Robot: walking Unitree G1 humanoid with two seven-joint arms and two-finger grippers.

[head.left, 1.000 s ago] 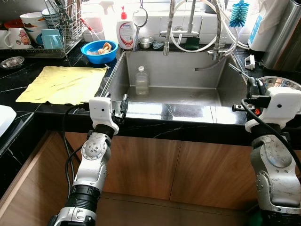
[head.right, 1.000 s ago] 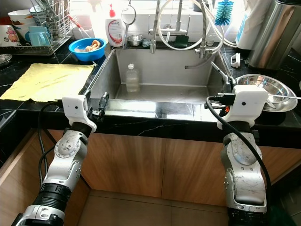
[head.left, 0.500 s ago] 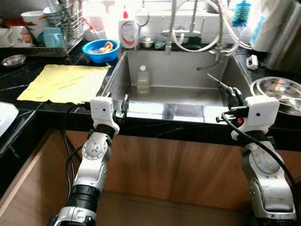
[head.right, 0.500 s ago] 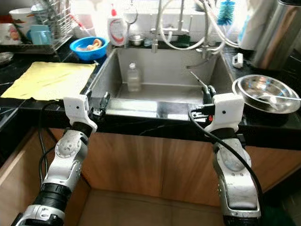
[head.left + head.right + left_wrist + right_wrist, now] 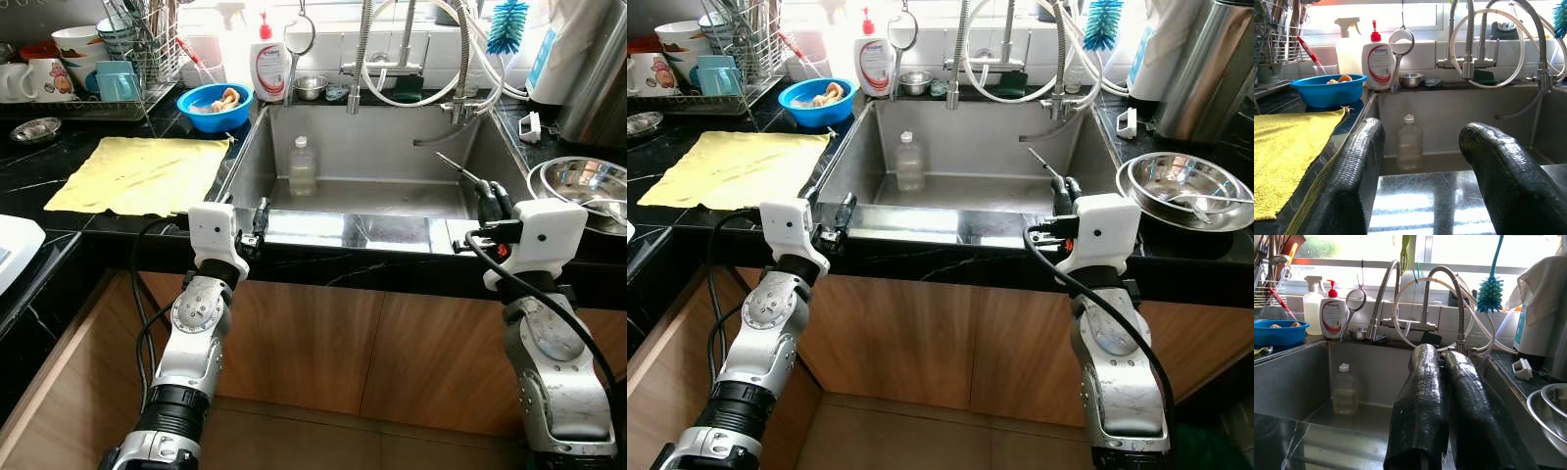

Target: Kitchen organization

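**Both grippers staged at the sink's front edge; bottle stood upright in the basin**

The task object, judged from the scene, was the small clear plastic bottle point(image 5: 302, 167) with a white cap. It stood upright on the floor of the stainless sink point(image 5: 372, 137), close to the rear wall and toward the robot's left half of the basin. Its long axis was vertical.

The left gripper point(image 5: 259, 217) was held over the front rim of the sink, near the left corner. Its jaws stood apart and held nothing; in the left wrist view the bottle appeared between the two fingers point(image 5: 1354, 181), straight ahead and lower than the jaws.

The right gripper point(image 5: 493, 202) was held over the front rim near the right corner. Its jaws were closed on a thin metal rod-like tool. In the right wrist view the bottle lay off to one side of the closed fingers point(image 5: 1420, 406), not on their line.

Assessment: the left arm was the nearer and the better aligned. A reach forward and down into the basin would likely place the open jaws on either side of the bottle's body. The right gripper would first need to part its jaws and swing across the basin.

Other items on the bench: a yellow cloth point(image 5: 137, 174) left of the sink, a blue bowl point(image 5: 211, 105) behind it, and a steel bowl point(image 5: 583, 182) on the right.
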